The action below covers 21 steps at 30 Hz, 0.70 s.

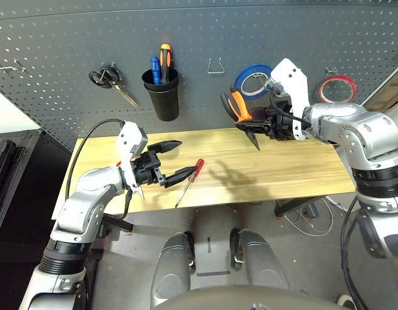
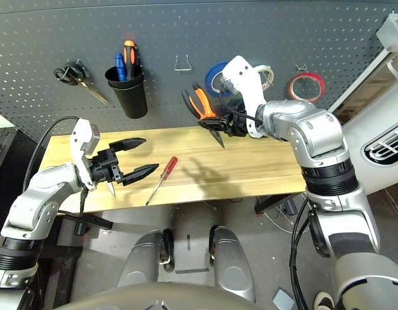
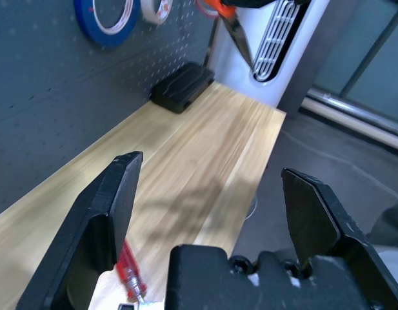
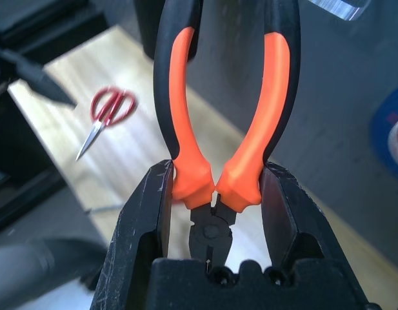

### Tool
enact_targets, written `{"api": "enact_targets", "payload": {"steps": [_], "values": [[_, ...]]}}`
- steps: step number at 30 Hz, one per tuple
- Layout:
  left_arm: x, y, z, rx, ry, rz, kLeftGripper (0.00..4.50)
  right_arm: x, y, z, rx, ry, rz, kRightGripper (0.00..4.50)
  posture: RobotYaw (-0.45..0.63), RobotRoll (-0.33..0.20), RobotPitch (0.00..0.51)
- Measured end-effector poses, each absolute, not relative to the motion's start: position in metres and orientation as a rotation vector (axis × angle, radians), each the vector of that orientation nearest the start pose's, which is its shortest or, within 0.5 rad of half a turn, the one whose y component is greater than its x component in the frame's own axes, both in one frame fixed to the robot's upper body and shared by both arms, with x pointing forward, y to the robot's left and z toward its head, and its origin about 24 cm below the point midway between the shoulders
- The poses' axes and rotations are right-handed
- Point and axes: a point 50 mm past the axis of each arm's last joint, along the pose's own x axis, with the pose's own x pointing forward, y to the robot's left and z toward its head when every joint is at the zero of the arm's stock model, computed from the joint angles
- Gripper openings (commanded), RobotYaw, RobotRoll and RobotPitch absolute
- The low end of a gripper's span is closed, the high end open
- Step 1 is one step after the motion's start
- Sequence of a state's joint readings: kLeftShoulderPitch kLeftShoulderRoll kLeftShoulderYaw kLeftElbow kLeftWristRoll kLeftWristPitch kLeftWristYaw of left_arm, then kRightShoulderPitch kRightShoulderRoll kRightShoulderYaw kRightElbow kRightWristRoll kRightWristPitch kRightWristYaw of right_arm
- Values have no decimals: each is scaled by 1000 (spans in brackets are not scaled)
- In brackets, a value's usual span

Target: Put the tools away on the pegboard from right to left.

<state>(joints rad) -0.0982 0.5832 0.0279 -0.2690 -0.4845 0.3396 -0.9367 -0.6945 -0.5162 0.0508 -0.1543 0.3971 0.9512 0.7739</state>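
My right gripper (image 1: pixel 258 124) is shut on the orange-and-black-handled pliers (image 1: pixel 238 106), held in the air close to the pegboard (image 1: pixel 57 45); the jaws clamp the pliers near the head (image 4: pixel 211 226). High over the table, my left gripper (image 1: pixel 168 161) is open, with nothing between its fingers. The red-handled screwdriver (image 1: pixel 189 181) lies just right of it and shows again (image 3: pixel 128 271) in the left wrist view. Small red-handled scissors (image 4: pixel 111 108) lie on the wood near the left gripper. A thin red tape ring (image 1: pixel 337 78) hangs at the board's far right.
On the board hang black-handled scissors (image 1: pixel 107 80), a black cup (image 1: pixel 162 97) holding two screwdrivers, an empty metal hook (image 1: pixel 216 66), and blue (image 1: pixel 246 73) and white tape rolls. The wooden table (image 1: pixel 302 168) ends near my right arm.
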Motion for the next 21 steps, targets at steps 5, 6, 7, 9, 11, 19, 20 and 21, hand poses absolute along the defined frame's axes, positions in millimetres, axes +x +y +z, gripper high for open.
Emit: {"api": "enact_targets", "payload": {"steps": [5,6,7,9,11,19,20,21], "values": [[238,185,127,127,38,-1069,4500,317,-140,202,-136,127,922,2083,-55,0,32],[238,185,127,125,38,-1070,4500,319,-138,202,-117,99,917,2083,-52,0,24],[238,185,127,124,38,-1071,4500,321,-136,203,-98,71,912,2083,-52,0,24],[239,184,129,125,31,-1070,4500,328,-132,206,-92,18,885,2083,-50,0,22],[240,182,132,127,15,-1068,4500,337,-130,213,-124,-42,831,2083,-50,0,22],[240,181,133,129,13,-1066,4500,357,-114,234,-149,-243,733,2083,-31,0,14],[240,181,133,129,14,-1063,4500,359,-111,236,-155,-272,725,2083,-33,0,15],[240,181,134,129,14,-1064,4500,360,-109,238,-158,-290,722,2083,-33,0,15]]}}
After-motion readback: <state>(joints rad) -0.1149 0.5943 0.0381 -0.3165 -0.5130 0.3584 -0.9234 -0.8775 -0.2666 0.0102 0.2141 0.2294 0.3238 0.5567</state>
